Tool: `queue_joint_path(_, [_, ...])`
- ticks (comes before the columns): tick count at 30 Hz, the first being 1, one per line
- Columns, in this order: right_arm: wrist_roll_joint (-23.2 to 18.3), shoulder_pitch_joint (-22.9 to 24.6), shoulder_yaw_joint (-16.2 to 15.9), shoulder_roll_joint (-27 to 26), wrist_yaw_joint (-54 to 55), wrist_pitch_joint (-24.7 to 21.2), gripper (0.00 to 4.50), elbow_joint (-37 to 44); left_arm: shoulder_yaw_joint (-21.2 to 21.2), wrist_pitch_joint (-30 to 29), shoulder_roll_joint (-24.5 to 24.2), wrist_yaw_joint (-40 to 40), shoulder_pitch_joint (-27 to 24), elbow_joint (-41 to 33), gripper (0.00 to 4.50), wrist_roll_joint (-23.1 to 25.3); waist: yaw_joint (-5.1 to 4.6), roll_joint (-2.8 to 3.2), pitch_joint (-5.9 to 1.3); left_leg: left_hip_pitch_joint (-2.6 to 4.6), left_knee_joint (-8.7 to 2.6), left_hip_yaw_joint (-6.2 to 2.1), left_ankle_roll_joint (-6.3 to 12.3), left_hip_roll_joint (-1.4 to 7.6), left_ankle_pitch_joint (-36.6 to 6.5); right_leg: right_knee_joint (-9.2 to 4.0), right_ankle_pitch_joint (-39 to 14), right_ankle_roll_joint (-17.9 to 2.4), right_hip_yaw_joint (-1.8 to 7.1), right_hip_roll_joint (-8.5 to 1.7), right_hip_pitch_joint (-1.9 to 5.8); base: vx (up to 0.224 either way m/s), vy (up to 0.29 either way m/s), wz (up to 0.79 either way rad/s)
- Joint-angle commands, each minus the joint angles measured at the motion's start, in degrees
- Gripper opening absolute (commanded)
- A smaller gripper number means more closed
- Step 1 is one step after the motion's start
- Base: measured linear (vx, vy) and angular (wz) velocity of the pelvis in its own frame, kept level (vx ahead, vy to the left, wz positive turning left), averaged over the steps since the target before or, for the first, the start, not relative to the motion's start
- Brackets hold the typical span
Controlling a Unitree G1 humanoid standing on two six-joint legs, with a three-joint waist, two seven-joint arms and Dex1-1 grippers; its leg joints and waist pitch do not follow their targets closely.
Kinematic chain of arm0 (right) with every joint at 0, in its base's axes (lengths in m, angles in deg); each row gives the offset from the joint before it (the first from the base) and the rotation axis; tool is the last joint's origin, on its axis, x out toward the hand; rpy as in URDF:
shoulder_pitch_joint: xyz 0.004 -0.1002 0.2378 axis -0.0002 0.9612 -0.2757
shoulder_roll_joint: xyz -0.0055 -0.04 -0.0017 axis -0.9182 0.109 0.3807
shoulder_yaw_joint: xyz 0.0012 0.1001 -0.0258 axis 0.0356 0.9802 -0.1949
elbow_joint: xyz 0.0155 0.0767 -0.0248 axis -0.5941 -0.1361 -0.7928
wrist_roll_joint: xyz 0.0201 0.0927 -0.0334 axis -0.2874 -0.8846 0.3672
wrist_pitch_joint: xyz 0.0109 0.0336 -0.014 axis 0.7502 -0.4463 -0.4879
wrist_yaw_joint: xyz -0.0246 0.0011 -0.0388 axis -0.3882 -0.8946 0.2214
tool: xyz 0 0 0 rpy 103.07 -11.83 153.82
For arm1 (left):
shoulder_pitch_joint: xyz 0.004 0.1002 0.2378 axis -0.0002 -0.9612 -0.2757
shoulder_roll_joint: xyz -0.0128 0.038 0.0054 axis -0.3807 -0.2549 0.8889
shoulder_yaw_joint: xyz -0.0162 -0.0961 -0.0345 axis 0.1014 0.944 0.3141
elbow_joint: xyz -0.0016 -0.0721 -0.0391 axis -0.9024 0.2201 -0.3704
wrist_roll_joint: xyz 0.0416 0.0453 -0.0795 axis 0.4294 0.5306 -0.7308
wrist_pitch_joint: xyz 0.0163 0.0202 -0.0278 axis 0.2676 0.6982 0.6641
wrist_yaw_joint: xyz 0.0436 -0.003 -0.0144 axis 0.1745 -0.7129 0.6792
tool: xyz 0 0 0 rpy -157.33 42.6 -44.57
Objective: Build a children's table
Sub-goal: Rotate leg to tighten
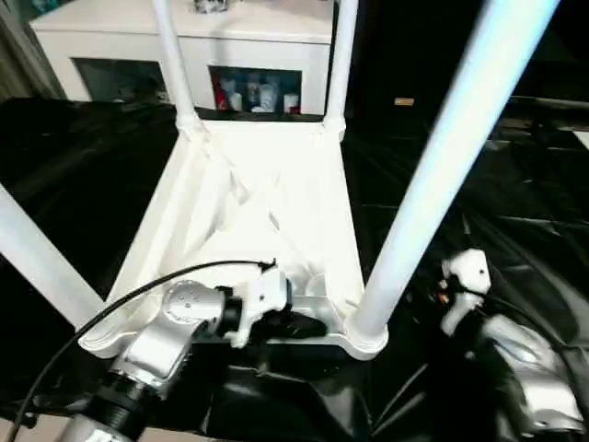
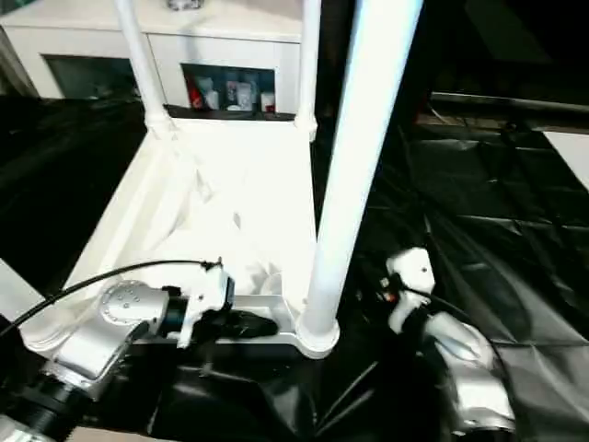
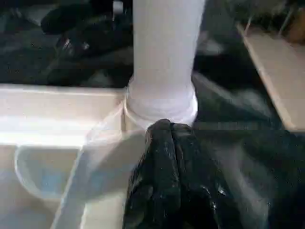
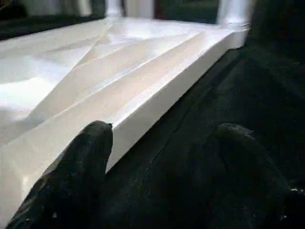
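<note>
Left end effector (image 1: 304,324) pinched shut, empty, at near-right leg (image 1: 442,175) socket; right end effector (image 4: 162,157) spread wide beside upturned tabletop (image 1: 267,198) on black sheeting (image 1: 83,175), possibly brushing its edge.

Indoor test or lab-like room, staged for furniture assembly.
Black plastic sheeting (image 1: 515,212) covers the ground; white cabinet (image 1: 184,41) with glass doors behind, small bottles or toys inside, too blurred to identify.
</note>
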Motion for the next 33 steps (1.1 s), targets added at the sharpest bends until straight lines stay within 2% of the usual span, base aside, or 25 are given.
queue_joint_path(1, [-0.5,-0.1,1.7,-0.2,1.9,0.3,3.72,2.1,2.8,-2.6,-0.1,-1.1,-0.9,-3.2,0.40,-2.9,-0.16,-0.93,-2.91,0.55,-3.59,-1.43,4.51,3.65,-9.2,-3.66,-6.6,-13.3,2.79,-3.69,2.18,0.000,0.000,0.00])
queue_joint_path(4, [-0.9,0.3,2.1,-0.8,2.8,-0.5,3.72,3.5,4.8,-1.2,0.0,-2.8,-2.2,-6.2,0.83,-4.1,-0.43,-0.98,-2.89,0.50,-3.51,-1.44,4.69,3.57,-9.1,-3.73,-6.9,-12.8,2.84,-3.64,2.32,0.000,0.000,0.00])
queue_joint_path(5, [-0.8,0.7,2.5,-1.1,3.9,-0.7,3.72,4.3,7.1,-0.2,0.8,-5.9,-3.1,-7.7,0.83,-4.9,-0.47,-0.71,-2.92,0.49,-3.39,-1.44,4.80,3.58,-8.7,-3.65,-6.2,-12.7,2.85,-3.63,2.31,0.000,0.000,0.00])
queue_joint_path(7, [-0.5,0.8,2.9,-1.4,5.1,-1.1,3.72,4.8,8.3,-0.9,1.1,-8.2,-3.5,-8.5,0.83,-4.9,-0.54,-0.82,-2.94,0.54,-3.33,-1.39,4.87,3.56,-8.4,-3.60,-5.4,-12.8,2.81,-3.49,2.32,0.000,0.000,0.00])
queue_joint_path(8, [-0.2,0.7,3.2,-1.7,6.6,-1.8,3.72,5.1,9.2,-1.7,1.3,-11.1,-3.8,-8.7,0.83,-3.6,-0.69,-0.44,-2.91,0.56,-3.36,-1.41,4.74,3.59,-8.5,-3.58,-4.9,-12.7,2.81,-3.23,2.23,0.000,0.000,0.00])
queue_joint_path(10, [1.4,0.6,3.8,-2.4,10.8,-2.7,3.72,5.7,11.7,-3.8,2.4,-18.3,-4.5,-9.0,0.83,-1.5,-0.77,-0.44,-2.86,0.64,-3.35,-1.43,4.13,3.46,-9.0,-3.64,-5.2,-12.3,2.76,-3.17,2.25,0.000,0.000,0.00])
queue_joint_path(11, [1.4,0.6,3.8,-2.4,10.8,-2.7,3.72,5.7,11.7,-3.8,2.4,-18.3,-4.5,-9.0,0.83,-1.5,-0.80,-0.52,-2.85,0.63,-3.38,-1.43,3.80,3.40,-9.2,-3.77,-6.1,-11.9,2.77,-3.12,2.27,0.000,0.000,0.00])
queue_joint_path(12, [2.8,0.5,4.9,-4.3,16.6,-4.3,3.72,6.7,16.7,-2.6,5.9,-27.6,-6.7,-8.9,0.83,-1.3,-0.97,0.07,-2.76,0.59,-3.44,-1.49,3.05,3.57,-9.8,-3.80,-6.0,-12.0,2.82,-3.00,2.18,0.000,0.000,0.00])
queue_joint_path(13, [3.2,0.6,5.2,-5.0,18.5,-5.0,3.72,7.1,18.1,-2.3,6.8,-30.3,-7.8,-9.0,0.83,-1.0,-1.11,-0.25,-2.70,0.44,-3.44,-1.47,2.81,3.44,-10.2,-3.89,-6.1,-11.8,2.75,-2.99,2.24,0.000,0.000,0.00])
queue_joint_path(14, [3.6,0.8,5.3,-5.7,19.9,-5.2,3.72,7.7,19.2,-1.4,7.9,-33.6,-9.0,-9.1,0.83,0.3,-0.95,-0.07,-2.89,0.54,-3.38,-1.62,2.46,3.44,-10.5,-3.91,-6.5,-11.4,2.72,-3.16,2.35,0.000,0.000,0.00])
queue_joint_path(17, [4.3,1.6,4.8,-7.6,22.2,-6.0,3.72,9.5,19.0,-1.9,10.5,-39.0,-14.0,-11.8,0.83,2.5,-1.14,-0.13,-2.83,0.50,-3.58,-1.65,2.53,3.40,-11.9,-4.29,-8.5,-9.4,2.78,-2.96,2.20,0.000,0.000,0.00])
queue_joint_path(19, [4.8,1.9,4.1,-7.9,22.2,-6.0,3.72,9.7,18.7,-1.5,11.9,-40.8,-15.3,-12.8,0.83,3.0,-1.17,-0.10,-2.72,0.38,-3.65,-1.68,2.47,3.42,-12.2,-4.42,-9.0,-9.1,2.82,-2.99,2.12,0.000,0.000,0.00])
queue_joint_path(21, [5.0,2.1,3.6,-7.9,22.1,-5.9,3.72,9.8,18.6,-1.4,12.4,-41.8,-15.7,-13.1,0.83,3.5,-1.01,-0.10,-2.63,0.58,-3.72,-1.64,2.11,3.48,-13.6,-4.69,-10.7,-8.7,2.87,-2.92,1.84,0.000,0.000,0.00])
queue_joint_path(22, [5.0,2.2,3.3,-8.1,22.3,-6.2,3.72,10.0,18.4,-1.7,12.8,-42.7,-15.8,-13.6,0.83,3.4,-0.86,-0.30,-2.56,0.59,-3.75,-1.63,2.00,3.44,-14.1,-4.84,-11.6,-8.3,2.95,-2.94,1.71,0.000,0.000,0.00])
queue_joint_path(23, [5.1,2.3,2.9,-8.3,22.4,-6.3,3.72,10.2,18.1,-1.8,13.2,-43.6,-15.7,-14.0,0.83,3.5,-0.76,-0.24,-2.61,0.32,-3.66,-1.72,2.22,3.44,-12.4,-4.64,-9.8,-8.5,2.98,-2.93,1.67,0.000,0.000,0.00])
queue_joint_path(24, [5.3,2.4,2.5,-8.5,22.7,-6.4,3.72,10.3,18.0,-2.3,13.6,-44.3,-15.3,-14.7,0.83,3.2,-0.75,-0.27,-2.87,-0.30,-3.10,-1.63,3.89,3.22,-6.3,-4.01,-2.2,-9.8,2.79,-2.56,1.48,0.000,0.000,0.00])
queue_joint_path(25, [5.4,2.5,2.5,-8.6,22.9,-6.5,3.72,10.5,17.8,-2.4,13.6,-44.5,-15.1,-14.9,0.83,3.8,-0.65,0.10,-3.23,-0.66,-2.36,-1.51,6.25,2.88,-0.9,-3.39,4.8,-11.8,2.50,-2.29,1.13,0.000,0.000,0.00])
queue_joint_path(26, [5.6,2.5,2.5,-8.7,23.2,-6.7,3.72,10.7,17.7,-2.4,13.5,-44.7,-15.0,-15.0,0.83,4.2,-0.63,-0.13,-3.74,-1.03,-1.46,-1.38,8.34,2.50,1.7,-2.83,9.0,-13.1,2.33,-2.16,0.95,0.000,0.000,0.00])
queue_joint_path(27, [5.6,2.6,2.6,-8.8,23.3,-6.8,3.72,10.8,17.6,-2.3,13.5,-44.9,-15.0,-15.1,0.83,4.5,-0.65,-0.13,-3.75,-1.36,-1.31,-1.35,9.33,2.42,2.2,-2.78,9.7,-13.6,2.20,-2.10,0.79,0.000,0.000,0.00])
queue_joint_path(28, [6.1,3.0,3.0,-8.4,24.0,-6.7,3.72,11.2,18.3,-2.2,13.4,-45.0,-15.3,-15.3,0.83,3.8,-0.54,0.49,-3.88,-1.58,-1.04,-1.38,10.80,2.30,1.8,-2.88,8.7,-14.1,1.84,-2.05,0.46,0.000,0.000,0.00])
queue_joint_path(29, [6.0,3.4,3.4,-8.1,24.2,-6.8,3.72,11.3,18.5,-1.9,13.1,-44.9,-15.7,-15.4,0.83,3.7,-0.56,0.53,-3.81,-1.51,-1.12,-1.31,10.85,2.34,-0.6,-3.28,5.4,-13.8,1.72,-2.08,0.47,0.000,0.000,0.00])
queue_joint_path(30, [6.0,3.6,3.7,-7.8,24.3,-6.9,3.72,11.4,18.5,-1.7,12.9,-44.9,-16.0,-15.5,0.83,3.7,-0.75,0.65,-2.89,-0.49,-2.54,-1.56,6.68,3.04,-15.3,-4.85,-14.3,-10.8,1.61,-2.48,0.66,-0.054,0.024,-0.01])
queue_joint_path(31, [6.0,3.8,3.9,-7.5,24.2,-6.9,3.72,11.5,18.6,-1.7,12.6,-44.7,-16.5,-15.7,0.83,3.7,-0.90,0.90,-2.43,-0.12,-2.92,-1.74,4.68,3.14,-19.8,-5.44,-20.6,-8.9,1.67,-2.58,0.44,0.000,0.000,0.00])
queue_joint_path(32, [6.0,3.8,3.9,-7.5,24.2,-6.9,3.72,11.5,18.6,-1.7,12.6,-44.7,-16.5,-15.7,0.83,3.7,-1.25,1.00,-1.78,0.75,-3.61,-2.23,0.85,3.39,-26.9,-6.36,-28.7,-5.5,1.74,-2.49,-0.21,0.000,0.000,0.00])
queue_joint_path(33, [6.2,4.2,4.0,-7.2,24.0,-6.9,3.72,11.7,18.7,-1.6,12.4,-44.8,-17.2,-16.1,0.83,3.9,-1.43,1.00,-1.56,1.03,-3.77,-2.45,-0.55,3.30,-29.4,-6.69,-30.8,-4.1,1.69,-2.52,-0.33,0.000,0.000,0.00])
